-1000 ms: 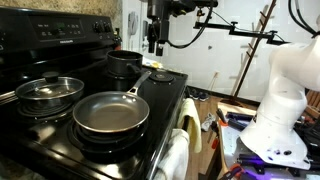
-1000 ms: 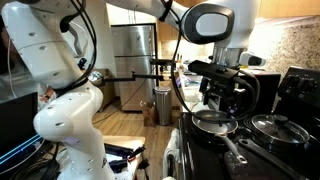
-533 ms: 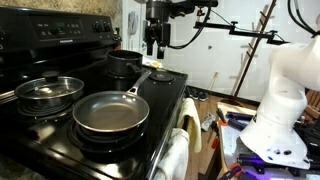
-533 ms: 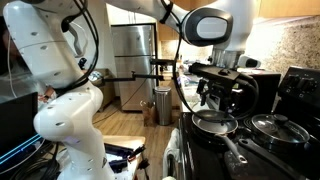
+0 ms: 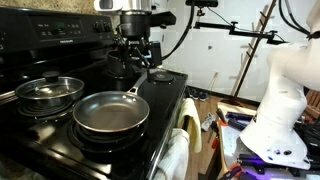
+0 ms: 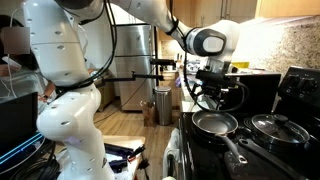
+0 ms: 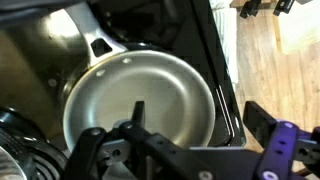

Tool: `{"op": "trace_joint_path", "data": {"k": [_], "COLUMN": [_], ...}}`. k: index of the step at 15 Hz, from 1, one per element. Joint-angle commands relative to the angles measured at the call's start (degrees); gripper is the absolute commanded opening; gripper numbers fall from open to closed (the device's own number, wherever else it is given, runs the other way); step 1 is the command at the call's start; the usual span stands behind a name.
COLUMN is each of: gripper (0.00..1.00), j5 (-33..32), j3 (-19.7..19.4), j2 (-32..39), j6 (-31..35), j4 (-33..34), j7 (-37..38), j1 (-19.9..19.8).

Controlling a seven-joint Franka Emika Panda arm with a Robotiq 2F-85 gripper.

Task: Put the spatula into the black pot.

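Hovering spread and empty, the fingers [image 7: 272, 150], with the spatula [image 5: 163, 75] apparently flat on the stovetop [image 5: 165, 102] just beside

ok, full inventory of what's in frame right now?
frying pan: one, grey, front burner.
steel pot: one, shiny, glass lid, beside the frying pan.
black pot: one, black, rear burner, mostly hidden by the arm.
spatula: one, pale beige, stove edge near the black pot.
stove: one, black.
towels: two, one yellow, one white, hanging on the stove front.
fridge: one, steel, background.
arm: one, white.
claw: one, black, open, empty, above the stove.
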Motion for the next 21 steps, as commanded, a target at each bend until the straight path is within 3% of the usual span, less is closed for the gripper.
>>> {"op": "trace_joint_path", "data": {"k": [1, 4, 5, 9, 12, 15, 18, 21], "gripper": [1.00, 1.00, 1.00, 1.00, 1.00, 1.00, 1.00, 1.00], "j5": [1.3, 8.4, 3.9, 6.7, 4.7, 1.1, -5.1, -4.9], "j3": [3.4, 5.3, 5.6, 5.7, 7.5, 9.9, 12.1, 14.2], "j2": [7.3, 8.9, 8.0, 9.1, 8.6, 7.7, 7.3, 6.8], "j6": [-1.0, -0.2, -0.1, -0.1, 0.3, 0.1, 3.6, 9.9], "j4": [6.7, 7.2, 6.1, 6.9, 6.0, 4.7, 2.5, -0.6], "j7": [-6.3, -10.5, -6.0, -8.3, -7.4, -2.8, 8.5, 15.2], "j1": [-0.2, -1.7, -1.1, -1.8, -0.1, 2.2, 5.3, 6.9]}}
